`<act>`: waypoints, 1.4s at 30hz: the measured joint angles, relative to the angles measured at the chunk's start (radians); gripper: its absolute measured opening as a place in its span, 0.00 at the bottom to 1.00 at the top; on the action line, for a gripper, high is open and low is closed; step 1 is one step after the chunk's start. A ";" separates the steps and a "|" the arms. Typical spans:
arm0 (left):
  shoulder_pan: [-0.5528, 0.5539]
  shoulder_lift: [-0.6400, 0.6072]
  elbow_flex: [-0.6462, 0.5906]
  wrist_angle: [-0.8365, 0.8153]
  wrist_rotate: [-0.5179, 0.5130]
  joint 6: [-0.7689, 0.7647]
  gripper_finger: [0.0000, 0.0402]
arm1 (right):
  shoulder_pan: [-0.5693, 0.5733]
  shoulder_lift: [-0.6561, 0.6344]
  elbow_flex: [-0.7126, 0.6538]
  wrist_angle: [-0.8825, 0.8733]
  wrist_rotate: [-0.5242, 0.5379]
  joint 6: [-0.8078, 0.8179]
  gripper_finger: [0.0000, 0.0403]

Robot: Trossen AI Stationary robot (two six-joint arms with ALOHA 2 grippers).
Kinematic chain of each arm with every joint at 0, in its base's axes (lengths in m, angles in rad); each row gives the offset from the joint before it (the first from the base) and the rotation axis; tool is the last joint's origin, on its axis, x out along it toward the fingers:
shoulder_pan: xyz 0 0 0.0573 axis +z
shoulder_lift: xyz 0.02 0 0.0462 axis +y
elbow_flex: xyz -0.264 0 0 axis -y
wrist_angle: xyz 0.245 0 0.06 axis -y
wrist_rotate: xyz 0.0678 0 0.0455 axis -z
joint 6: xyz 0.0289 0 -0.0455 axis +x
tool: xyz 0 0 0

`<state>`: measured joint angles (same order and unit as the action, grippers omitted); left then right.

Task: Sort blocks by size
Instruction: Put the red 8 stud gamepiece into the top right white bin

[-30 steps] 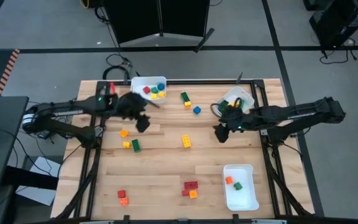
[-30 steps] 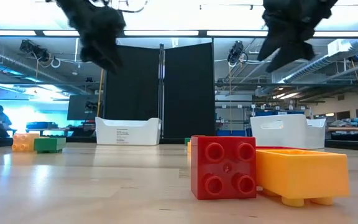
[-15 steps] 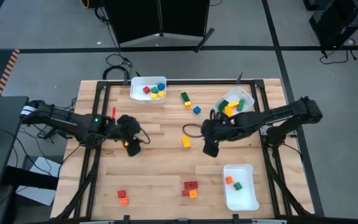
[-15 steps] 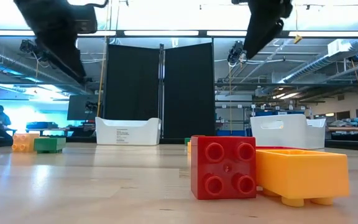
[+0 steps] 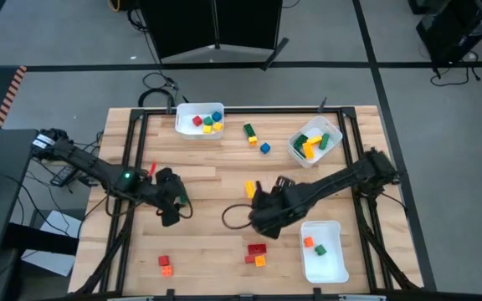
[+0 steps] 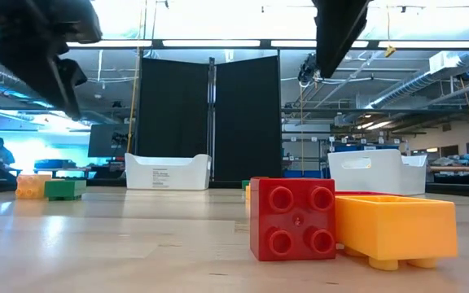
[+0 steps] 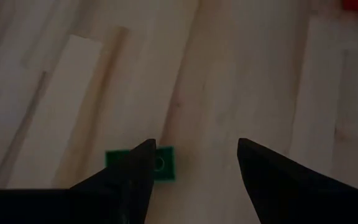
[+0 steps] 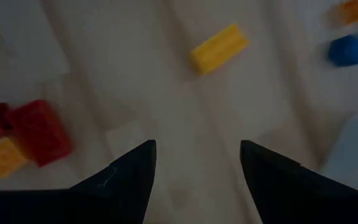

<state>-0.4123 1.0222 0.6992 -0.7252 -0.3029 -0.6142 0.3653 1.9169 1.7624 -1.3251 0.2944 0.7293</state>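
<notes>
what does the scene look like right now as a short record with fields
left tool: open, empty, over the table's left part, green brick beneath it
right tool: open, empty, over mid table near red brick
yellow brick: loose on the table, mid
far bin: holds small blocks
right far bin: holds longer bricks
near right bin: holds an orange and a green block

Grey floor (image 5: 57,42), black partition (image 6: 210,122), bright ceiling light strips (image 6: 218,43).

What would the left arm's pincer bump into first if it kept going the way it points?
Probably the bare wooden table. The left pincer stands open, aimed down at the boards. A green block lies beside one finger, slightly off that line.
</notes>
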 joint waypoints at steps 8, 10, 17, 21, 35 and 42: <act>-0.086 0.000 -0.042 0.002 0.000 -0.052 0.58 | 0.034 0.182 0.088 0.014 -0.132 0.130 0.61; -0.101 0.000 -0.045 0.005 0.000 -0.052 0.58 | 0.039 0.220 0.102 0.019 -0.154 0.136 0.61; -0.126 0.000 -0.045 0.009 0.000 -0.051 0.58 | 0.052 0.319 0.118 0.086 -0.199 0.133 0.61; -0.127 0.000 -0.045 0.019 -0.001 -0.051 0.58 | 0.059 0.337 0.118 0.170 -0.257 0.128 0.61; -0.127 0.000 -0.045 0.030 -0.001 -0.046 0.58 | 0.100 0.383 0.113 0.233 -0.265 0.134 0.60; -0.127 0.001 -0.045 0.035 -0.001 -0.046 0.58 | 0.088 0.391 0.114 0.218 -0.219 0.203 0.58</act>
<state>-0.5396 1.0229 0.6540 -0.6898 -0.3035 -0.6597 0.4531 2.3079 1.8763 -1.1074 0.0758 0.9321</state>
